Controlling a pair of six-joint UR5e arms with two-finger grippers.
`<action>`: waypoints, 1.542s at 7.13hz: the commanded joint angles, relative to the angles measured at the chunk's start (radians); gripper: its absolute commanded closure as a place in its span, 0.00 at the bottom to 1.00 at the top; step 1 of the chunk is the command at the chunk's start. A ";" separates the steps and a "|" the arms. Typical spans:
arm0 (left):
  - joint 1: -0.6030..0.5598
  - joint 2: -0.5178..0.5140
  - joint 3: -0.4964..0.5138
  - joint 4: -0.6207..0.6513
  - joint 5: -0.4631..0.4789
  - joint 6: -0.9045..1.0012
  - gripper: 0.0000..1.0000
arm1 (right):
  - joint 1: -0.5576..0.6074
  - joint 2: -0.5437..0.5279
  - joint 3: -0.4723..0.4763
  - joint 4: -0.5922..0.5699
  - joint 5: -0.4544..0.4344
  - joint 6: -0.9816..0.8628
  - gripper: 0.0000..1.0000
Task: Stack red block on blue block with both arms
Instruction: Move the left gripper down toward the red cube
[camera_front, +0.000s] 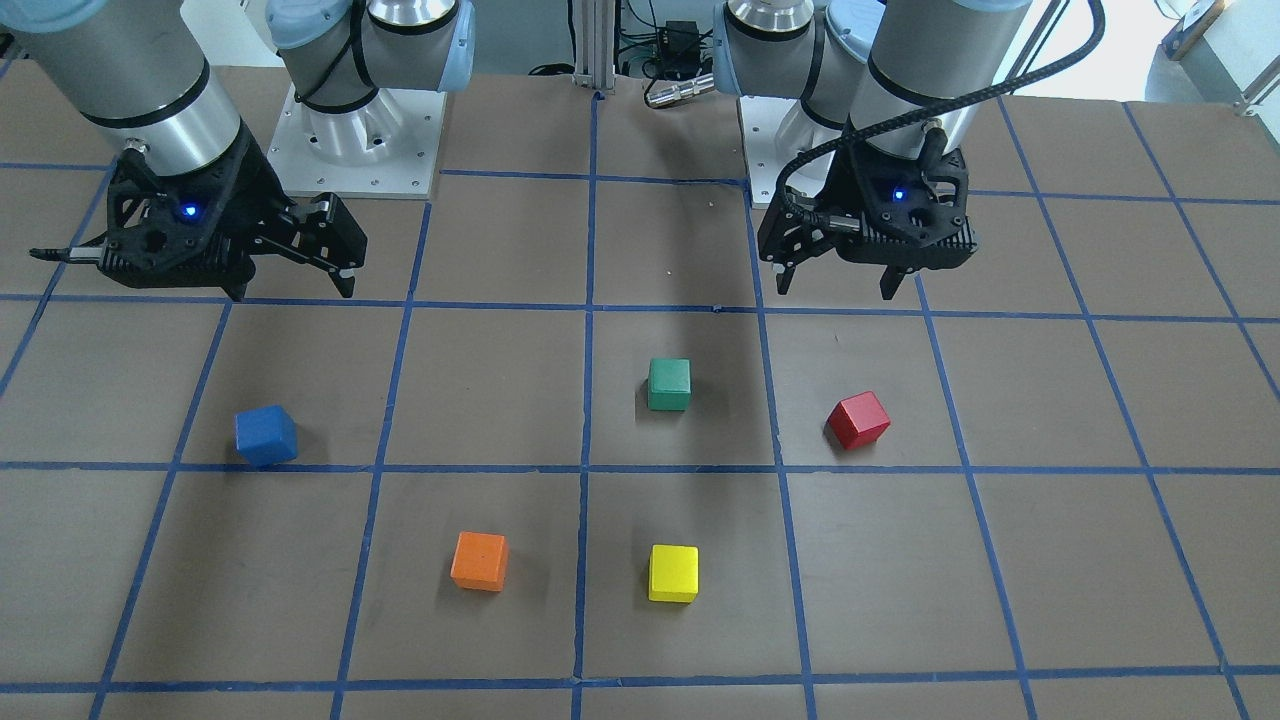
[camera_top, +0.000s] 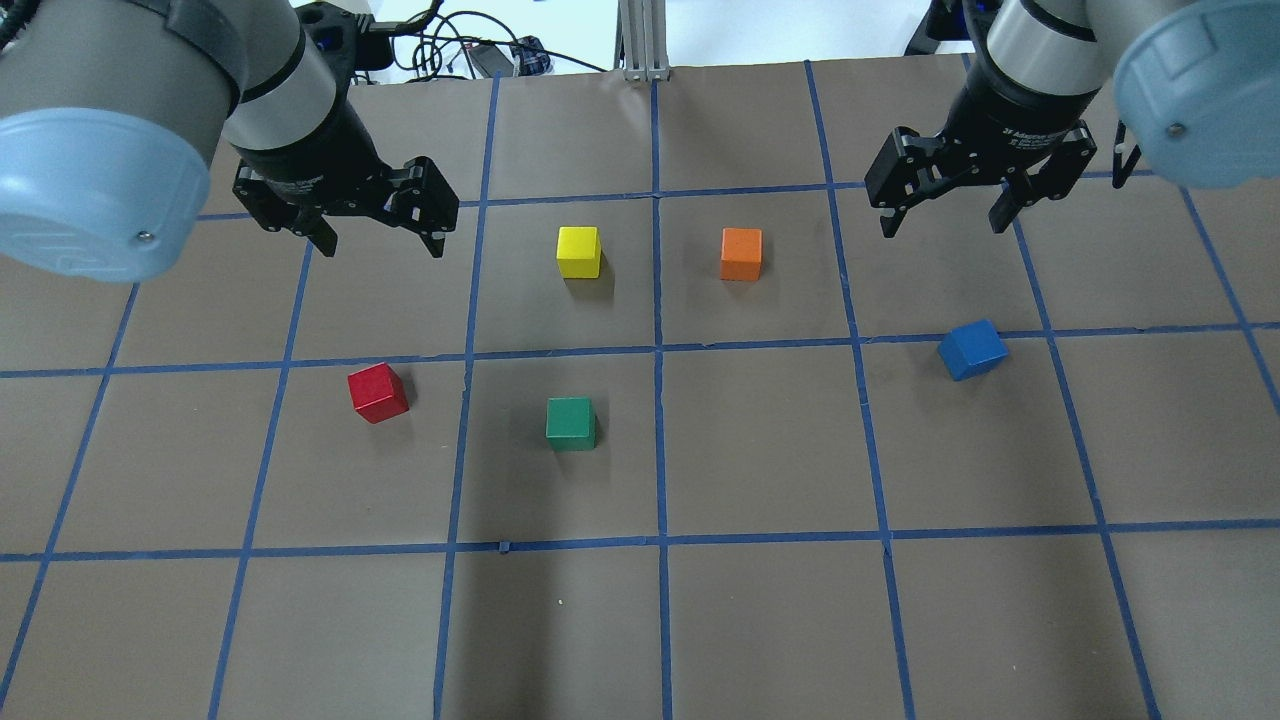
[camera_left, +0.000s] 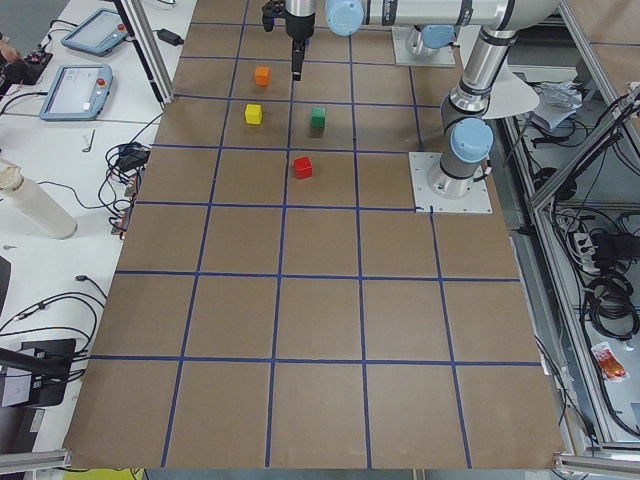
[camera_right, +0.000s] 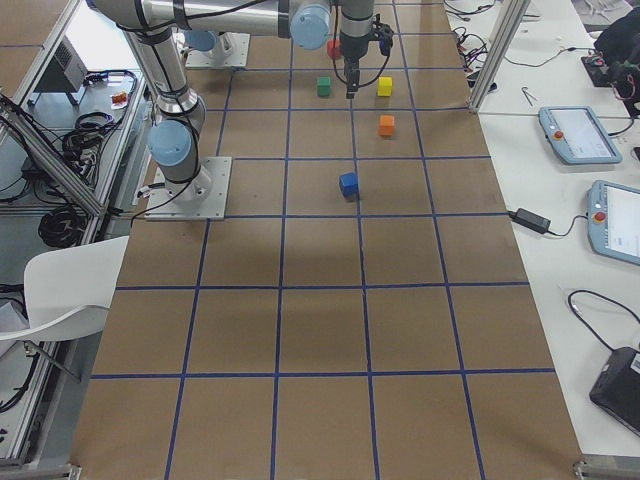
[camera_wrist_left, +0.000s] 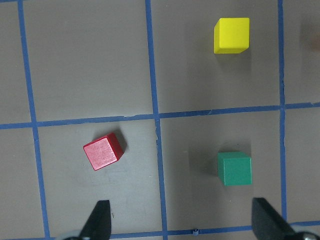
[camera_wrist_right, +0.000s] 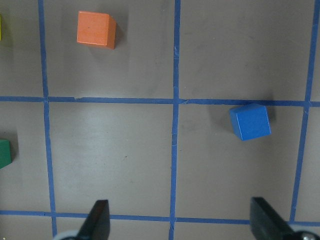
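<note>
Brown paper tabletop (camera_top: 760, 620) gridded with blue tape holds everything. Small matte red cube (camera_top: 378, 392) sits left of centre in the overhead view, small matte blue cube (camera_top: 972, 350) right of centre, well apart. Black left gripper (camera_top: 382, 245) and black right gripper (camera_top: 943, 228) hover, jaws spread, empty. Green cube (camera_top: 570, 423), yellow cube (camera_top: 579, 251) and orange cube (camera_top: 741, 254) lie between. Left arm (camera_top: 270, 90) and right arm (camera_top: 1040, 50) are cut off at the top corners.

Gridded table (camera_top: 770, 460), five coloured cubes (camera_top: 378, 392)
</note>
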 joint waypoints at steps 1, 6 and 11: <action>0.007 0.013 -0.005 -0.015 -0.001 0.000 0.00 | 0.002 -0.002 -0.002 0.002 -0.011 0.024 0.00; 0.127 -0.083 -0.101 0.020 -0.002 0.005 0.00 | 0.003 -0.028 0.011 0.005 -0.006 0.136 0.00; 0.247 -0.267 -0.299 0.352 0.015 0.034 0.00 | 0.000 -0.031 0.025 0.016 -0.009 0.120 0.00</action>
